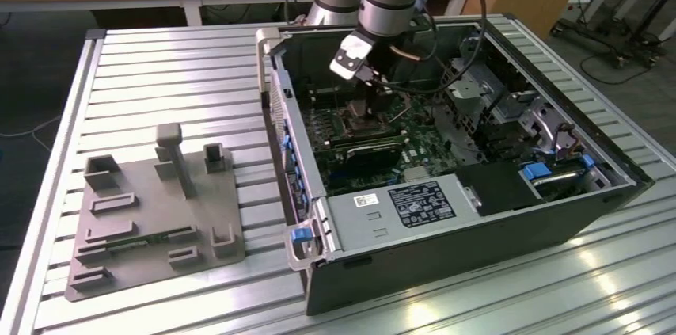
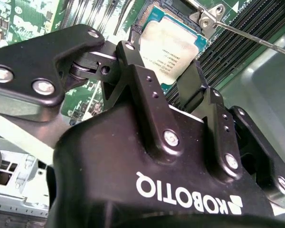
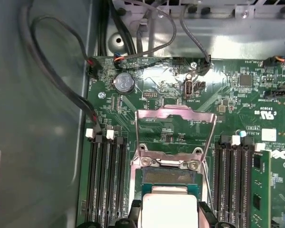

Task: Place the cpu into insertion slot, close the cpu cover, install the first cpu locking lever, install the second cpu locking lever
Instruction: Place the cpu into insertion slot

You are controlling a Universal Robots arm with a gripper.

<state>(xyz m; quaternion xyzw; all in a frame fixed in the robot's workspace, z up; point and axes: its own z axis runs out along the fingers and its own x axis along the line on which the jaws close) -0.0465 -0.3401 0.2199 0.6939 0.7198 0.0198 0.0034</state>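
Arm is down inside open pc case (image 1: pixel 454 192), which sits twd bench (image 1: pixel 158 74) edge on exterior view's right. In first wrist view gripper (image 3: pixel 169 209) is at insertion slot (image 3: pixel 168 176), jaws clamped on cpu (image 3: pixel 170 214) by two opposite edges. Cpu covers part of slot, rest of contacts exposed; can't tell if seated. Cpu cover (image 3: pixel 175 112) flipped up, open. Lever rod (image 2: pixel 247 35) swung out, not latched.

slatted metal table (image 1: pixel 158 58) carrying the load here. open computer case (image 1: pixel 444 264) sits on the exterior view's right side, and a grey plastic tray (image 1: pixel 142 184) of upright holders lies flat on the exterior view's left, near side, just beside the case.
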